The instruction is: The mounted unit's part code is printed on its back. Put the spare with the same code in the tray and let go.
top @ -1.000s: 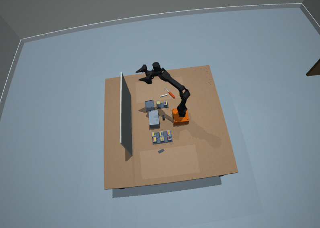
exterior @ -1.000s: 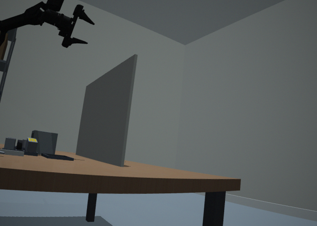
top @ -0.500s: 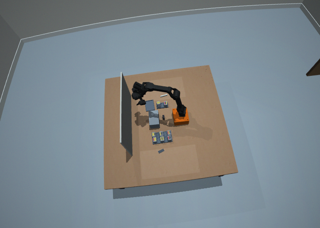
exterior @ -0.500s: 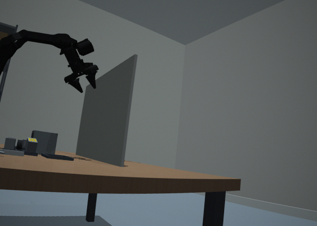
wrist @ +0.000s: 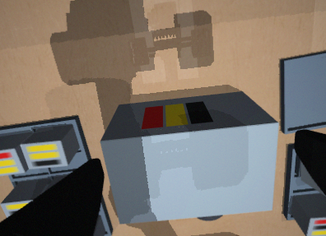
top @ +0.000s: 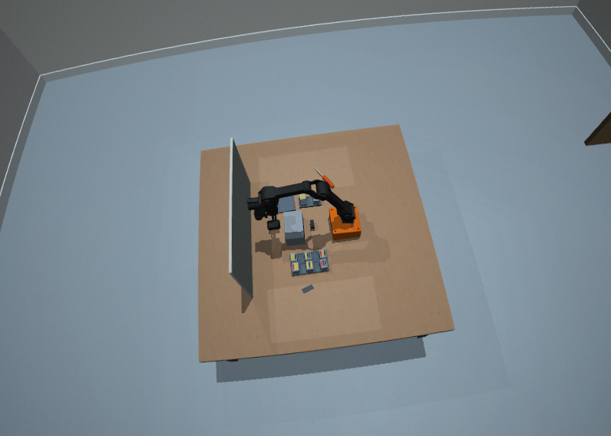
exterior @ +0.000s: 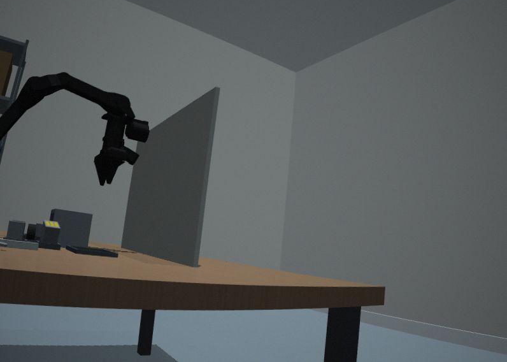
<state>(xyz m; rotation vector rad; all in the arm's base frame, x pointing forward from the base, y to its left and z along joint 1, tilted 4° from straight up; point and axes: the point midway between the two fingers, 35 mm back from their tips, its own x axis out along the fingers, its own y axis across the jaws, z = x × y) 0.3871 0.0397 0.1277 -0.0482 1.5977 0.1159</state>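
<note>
On the back of the mounted unit, 3 patches are shown: red, yellow, black. The gripper is held open and unladen above the table. No spare is seen in the tray.

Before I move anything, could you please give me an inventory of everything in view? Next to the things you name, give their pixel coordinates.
mounted unit [top: 294,231] [exterior: 74,229] [wrist: 206,172]: one, grey, mid-table; red, yellow, black code
tray [top: 286,204] [exterior: 92,252] [wrist: 306,94]: one, blue-grey, beside the unit
racks [top: 302,262] [exterior: 49,246] [wrist: 84,135]: two, dark grey, either side of the unit
spares [top: 308,265] [exterior: 51,232] [wrist: 45,153]: eight, grey, six and two per rack
panel [top: 242,223] [exterior: 172,185]: one, grey, upright on the table
screwdriver [top: 328,180]: one, orange-handled, near the arm
small plate [top: 307,289]: one, grey, beyond the six-spare rack
table [top: 404,283] [exterior: 246,296] [wrist: 247,53]: one, brown, under everything
shelf unit [exterior: 18,79]: one, grey, background
box [exterior: 4,71]: one, brown, on the shelf unit
base plate [top: 356,233]: one, orange, under the arm
arm [top: 291,190] [exterior: 88,94]: one, black, reaching over the table
gripper [top: 267,219] [exterior: 105,182] [wrist: 197,147]: one, black, open above the table
</note>
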